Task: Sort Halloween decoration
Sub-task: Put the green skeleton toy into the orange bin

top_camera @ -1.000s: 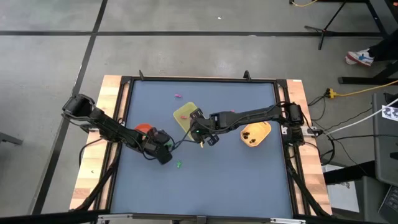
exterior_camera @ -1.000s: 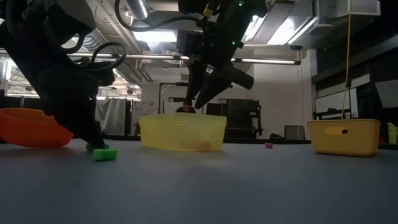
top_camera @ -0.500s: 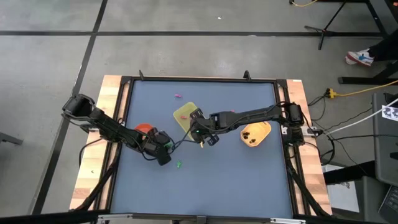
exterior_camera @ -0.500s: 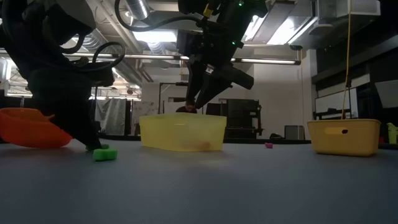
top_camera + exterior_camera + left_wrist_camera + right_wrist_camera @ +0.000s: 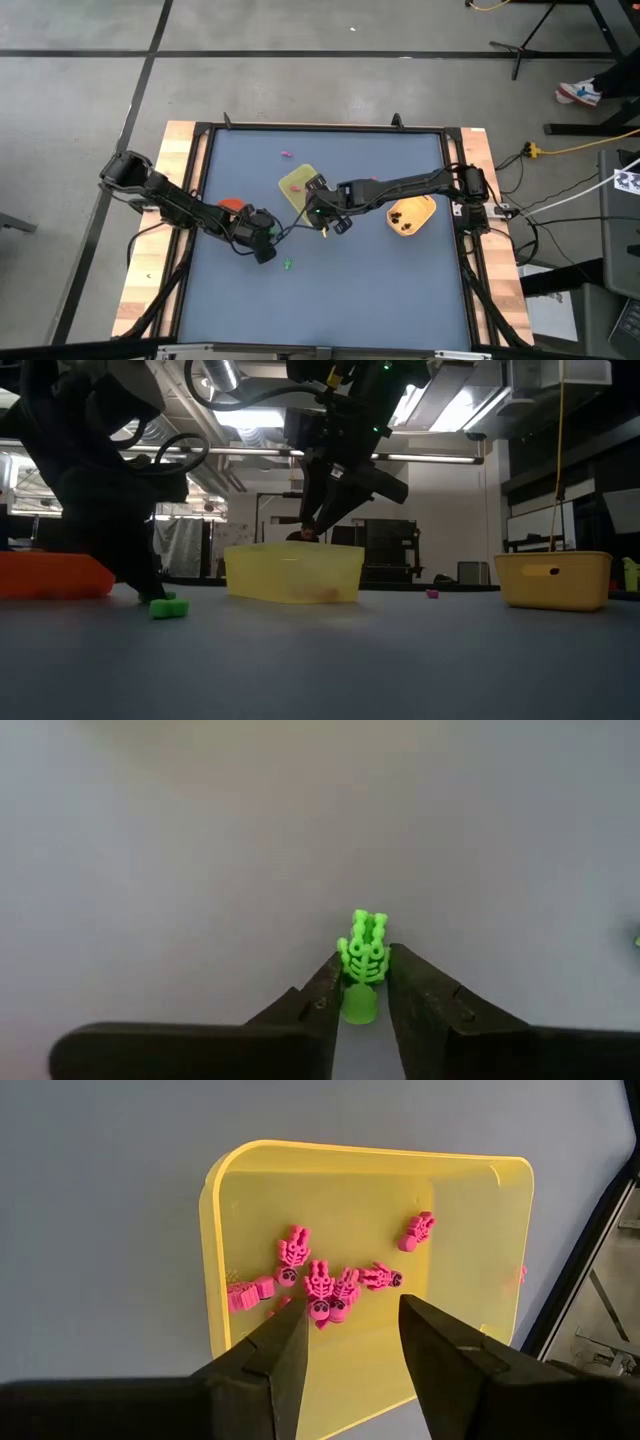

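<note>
Pinching a green skeleton trinket [image 5: 362,963] between its two fingers, the left claw [image 5: 360,1005] sits low on the blue worktop [image 5: 380,270], just off the orange bowl [image 5: 50,575], with bare surface on the side away from it. Another green trinket [image 5: 288,265] lies just beside that claw. The right claw [image 5: 348,1342] hangs parted and empty above the yellow tray [image 5: 480,1280], near its rim; pink skeleton trinkets [image 5: 320,1280] cluster inside. One pink trinket [image 5: 286,154] lies apart toward the far edge. The orange basket [image 5: 412,216] seems to hold dark pieces.
</note>
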